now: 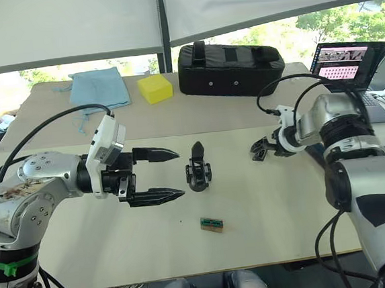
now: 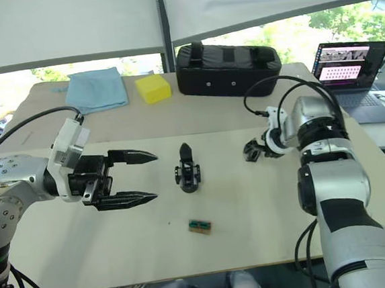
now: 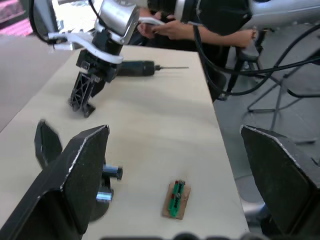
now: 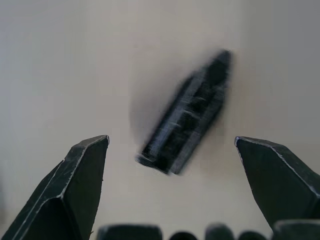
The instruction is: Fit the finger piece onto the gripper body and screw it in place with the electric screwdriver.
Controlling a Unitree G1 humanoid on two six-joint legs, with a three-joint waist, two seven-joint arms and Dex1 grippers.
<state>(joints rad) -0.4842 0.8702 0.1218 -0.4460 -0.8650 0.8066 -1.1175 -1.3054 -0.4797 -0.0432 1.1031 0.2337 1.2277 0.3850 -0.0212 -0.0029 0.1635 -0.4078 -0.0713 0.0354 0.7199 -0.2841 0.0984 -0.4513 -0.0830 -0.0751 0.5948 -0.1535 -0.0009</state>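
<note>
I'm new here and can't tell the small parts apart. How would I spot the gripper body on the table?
Start from the big black padded case at the table's far edge and come toward the near edge. The gripper body stands alone mid-table, between the robot's two hands. Unlike the flat green-brown block nearer the edge, it is black, with a pointed fin sticking up.

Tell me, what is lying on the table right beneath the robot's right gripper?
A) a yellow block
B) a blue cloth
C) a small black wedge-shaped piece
C: the right wrist view shows the finger piece lying on the table between the open right gripper fingers.
</note>
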